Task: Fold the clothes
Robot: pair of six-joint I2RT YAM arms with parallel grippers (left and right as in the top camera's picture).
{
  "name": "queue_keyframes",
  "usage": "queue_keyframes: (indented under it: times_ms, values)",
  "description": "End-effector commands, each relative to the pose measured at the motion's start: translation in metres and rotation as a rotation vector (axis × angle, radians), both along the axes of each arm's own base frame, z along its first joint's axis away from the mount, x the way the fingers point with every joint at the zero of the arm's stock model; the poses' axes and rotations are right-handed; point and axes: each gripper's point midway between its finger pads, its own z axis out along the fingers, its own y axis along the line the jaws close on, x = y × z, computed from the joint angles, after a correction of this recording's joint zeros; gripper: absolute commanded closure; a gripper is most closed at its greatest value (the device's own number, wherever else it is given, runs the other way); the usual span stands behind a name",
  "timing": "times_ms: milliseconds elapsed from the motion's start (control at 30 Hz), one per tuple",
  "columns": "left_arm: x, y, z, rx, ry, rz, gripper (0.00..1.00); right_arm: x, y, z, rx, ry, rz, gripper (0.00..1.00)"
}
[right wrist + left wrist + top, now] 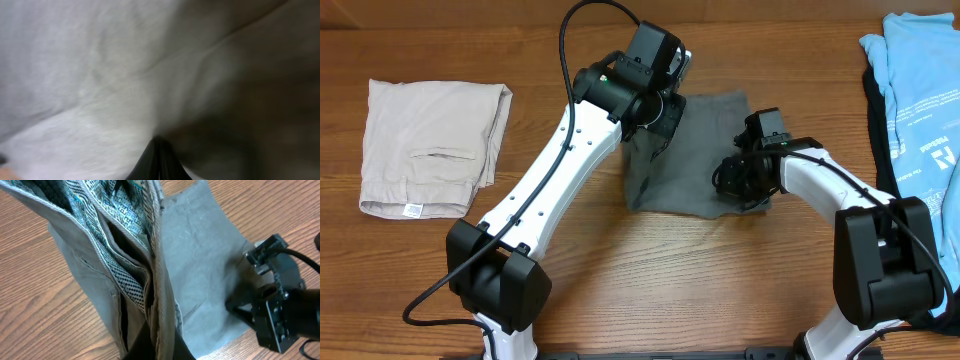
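Grey shorts (pixel 695 170) in left end effector (pixel 656 133)

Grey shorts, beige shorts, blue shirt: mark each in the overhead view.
Grey shorts (pixel 703 145): overhead, flat middle panel.
Beige shorts (pixel 420 115): overhead, above the pocket.
Blue shirt (pixel 920 80): overhead, upper body.

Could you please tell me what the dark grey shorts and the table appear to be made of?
The dark grey shorts look like matte woven fabric, perhaps cotton: soft creases, patterned lining inside. The table looks like wood or wood-grain laminate: visible grain streaks.
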Motion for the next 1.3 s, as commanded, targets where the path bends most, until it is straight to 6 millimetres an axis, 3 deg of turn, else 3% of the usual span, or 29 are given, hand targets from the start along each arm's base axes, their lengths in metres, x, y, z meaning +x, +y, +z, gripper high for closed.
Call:
queue_keyframes:
  times_ms: [0, 100, 500, 800, 967, 1267]
  values:
    - [0.007, 0.006, 0.009, 0.004, -0.018, 0.025, 0.96, 0.004, -0.010, 0.001, -0.038, -0.040, 0.070, 0.96]
    - [0.006, 0.015, 0.006, 0.025, -0.002, 0.035, 0.96, 0.006, -0.006, 0.014, 0.018, -0.035, 0.096, 0.96]
    - [0.013, 0.036, 0.004, 0.048, 0.006, 0.058, 0.96, 0.015, -0.035, 0.046, 0.012, -0.039, 0.063, 0.96]
    - [0.018, 0.055, 0.002, 0.100, -0.001, 0.072, 0.96, 0.005, -0.038, 0.027, -0.037, -0.022, 0.065, 0.96]
    - [0.019, 0.075, 0.004, 0.139, 0.010, 0.079, 0.96, 0.001, -0.032, 0.013, -0.018, -0.025, 0.039, 0.96]
    - [0.030, 0.116, 0.023, 0.161, 0.000, 0.125, 0.96, -0.004, 0.013, 0.011, 0.077, -0.018, 0.014, 0.96]
